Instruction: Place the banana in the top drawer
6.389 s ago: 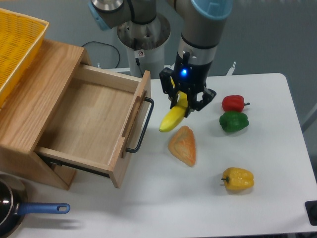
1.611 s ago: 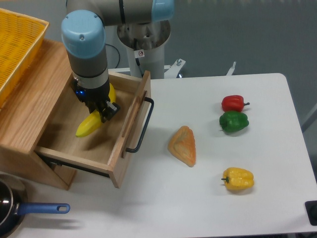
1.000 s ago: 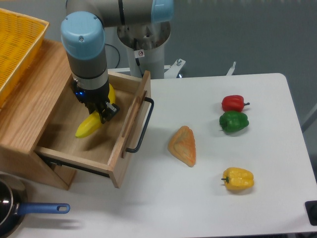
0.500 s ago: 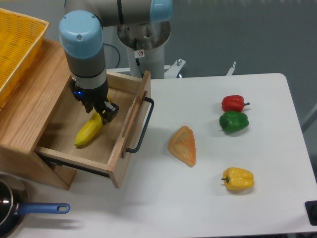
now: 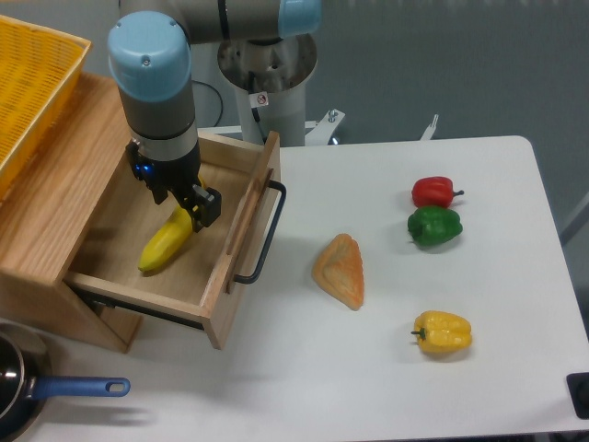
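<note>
You have the long curved yellow banana (image 5: 167, 244) lying on the floor of the open light-wood top drawer (image 5: 156, 221), long axis slanting toward its front-left corner, directly beneath the gripper (image 5: 184, 204), whose jaws look parted around its upper end.

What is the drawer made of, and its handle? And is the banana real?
The top drawer looks like light, matte wood; grain lines show on its panels. Its handle seems to be black metal, a thin bent bar. The banana is smooth, evenly yellow and spotless, so it may be plastic; I can't tell for sure.
</note>
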Robot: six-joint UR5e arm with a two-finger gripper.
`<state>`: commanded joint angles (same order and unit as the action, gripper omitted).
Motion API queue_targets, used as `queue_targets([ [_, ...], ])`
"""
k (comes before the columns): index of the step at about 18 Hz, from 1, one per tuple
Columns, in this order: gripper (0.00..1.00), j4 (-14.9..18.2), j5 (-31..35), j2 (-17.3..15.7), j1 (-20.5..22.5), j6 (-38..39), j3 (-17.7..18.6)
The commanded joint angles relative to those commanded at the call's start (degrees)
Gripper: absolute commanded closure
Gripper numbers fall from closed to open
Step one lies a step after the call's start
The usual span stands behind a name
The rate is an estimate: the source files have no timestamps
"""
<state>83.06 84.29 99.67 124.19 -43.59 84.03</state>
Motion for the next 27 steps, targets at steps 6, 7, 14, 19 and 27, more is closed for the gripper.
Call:
queue_targets([
  [6,0.21,0.18,0.00,-1.05,0.70,-1.14,-0.44],
  [7,0.21,0.35,0.00,-1.23,0.88,-1.67,-0.62],
  [14,0.21,1.49,-0.09,-3.51,3.07,-8.60,-0.53],
  [19,0.21,2.46,-0.09,-5.53,5.88,-15.63,0.09],
  [27,0.13,3.51,0.09,-8.52,13.61,-29.70,1.49],
])
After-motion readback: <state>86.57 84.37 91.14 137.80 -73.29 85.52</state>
